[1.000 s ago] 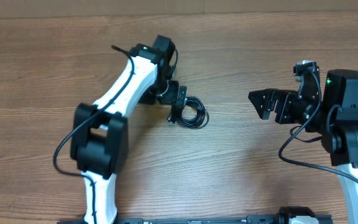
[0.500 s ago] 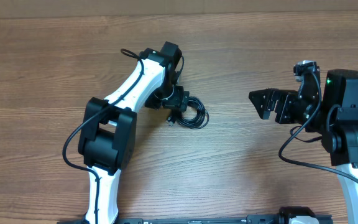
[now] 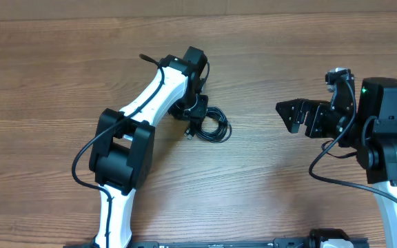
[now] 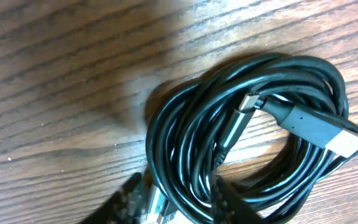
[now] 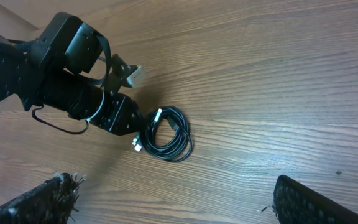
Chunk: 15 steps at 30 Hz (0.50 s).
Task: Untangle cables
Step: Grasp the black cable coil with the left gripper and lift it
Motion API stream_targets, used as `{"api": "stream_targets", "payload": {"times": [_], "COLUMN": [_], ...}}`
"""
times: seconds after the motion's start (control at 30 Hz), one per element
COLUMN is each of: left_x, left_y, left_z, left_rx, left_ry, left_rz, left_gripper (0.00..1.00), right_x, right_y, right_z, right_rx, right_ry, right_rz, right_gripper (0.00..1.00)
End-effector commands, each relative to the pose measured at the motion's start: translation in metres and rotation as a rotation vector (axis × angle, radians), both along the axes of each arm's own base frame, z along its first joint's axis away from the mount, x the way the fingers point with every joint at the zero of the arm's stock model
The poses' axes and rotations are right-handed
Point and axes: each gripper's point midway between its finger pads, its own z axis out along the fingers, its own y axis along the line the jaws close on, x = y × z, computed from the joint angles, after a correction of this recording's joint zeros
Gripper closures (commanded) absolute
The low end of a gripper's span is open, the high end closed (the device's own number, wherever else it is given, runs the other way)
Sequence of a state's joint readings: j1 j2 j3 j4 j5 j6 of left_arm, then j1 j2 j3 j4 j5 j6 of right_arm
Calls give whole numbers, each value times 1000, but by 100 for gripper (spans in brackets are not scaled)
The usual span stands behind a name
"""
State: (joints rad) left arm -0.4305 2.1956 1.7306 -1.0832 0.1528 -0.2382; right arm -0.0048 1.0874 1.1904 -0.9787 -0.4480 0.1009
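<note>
- The left pincer (image 3: 194, 128) reaches down onto the left side of the cables (image 3: 214, 125). Its fingers (image 4: 126, 199) sit on either side of a few strands at the rim of the coil.
- The left wrist view is blurred right at those fingers, so I cannot tell whether they are clenched on the strands or only flank them.
- The cables lie on the table (image 3: 47, 83) about midway across the surface, between the two arms and nearer the left one, well away from every edge.
- They form one flat coil of thin black loops lying over one another.
- A silver-tipped plug (image 4: 347, 142) sticks out at one side of the coil, and a smaller plug (image 4: 251, 101) rests on top of the loops.
- From the right wrist view a pale plug end (image 5: 137, 144) shows just beside the tip of the left pincer.
- The right pincer (image 3: 289, 114) is released, its jaws spread wide with nothing between them.
- It hangs over bare wood toward the right edge of the table, well apart from the cables and pointing toward them.
</note>
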Motion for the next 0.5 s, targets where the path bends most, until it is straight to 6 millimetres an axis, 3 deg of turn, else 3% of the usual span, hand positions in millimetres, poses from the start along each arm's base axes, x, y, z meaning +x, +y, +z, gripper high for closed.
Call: {"api": "stream_targets", "payload": {"times": [0.0, 0.33, 0.47], "left_x": [-1, -7, -8], "left_y": [0, 2, 3], "left_z": [-4, -16, -19], "left_rx": [7, 13, 14], "left_ry": [0, 12, 14], "left_rz": [3, 9, 8], "left_gripper": [58, 58, 71], "right_x": [1, 1, 1], "right_y": [-1, -1, -2], "right_z": [12, 12, 12], "right_rx": [-9, -9, -15], "right_ry": [-34, -34, -34], "right_rz": [-8, -8, -14], "right_gripper": [0, 0, 0]}}
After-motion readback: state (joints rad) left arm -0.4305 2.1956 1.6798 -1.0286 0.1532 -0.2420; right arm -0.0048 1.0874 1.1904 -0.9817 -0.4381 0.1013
